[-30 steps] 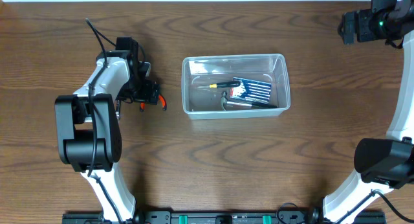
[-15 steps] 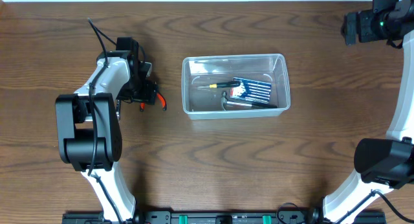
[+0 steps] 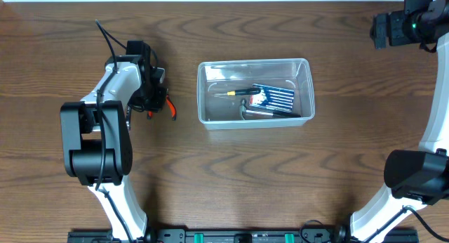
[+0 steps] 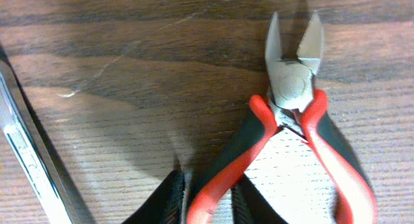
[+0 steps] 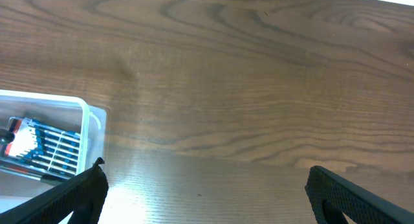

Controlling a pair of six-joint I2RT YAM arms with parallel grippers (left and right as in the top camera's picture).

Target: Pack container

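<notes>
Left gripper [image 4: 208, 188]: is pinching one red-and-black handle of the pliers [image 4: 291, 88], with its fingers drawn in close on either side of the handle.
Pliers: are lying on the counter [image 3: 280, 180] to the left of the container [image 3: 252, 61], with the cutting tips slightly parted and pointing away from the gripper.
Container: is sitting near the middle of the counter, well apart from both grippers, and is holding a blue-striped pack [image 3: 275, 97], a small screwdriver [image 3: 235, 93] and a metal tool.
Right gripper [image 5: 207, 198]: is hanging over bare wood by the far right corner, fingers spread wide and gripping nothing.
Metal bar [image 4: 26, 166]: is lying at the left edge of the left wrist view, apart from the pliers.
</notes>
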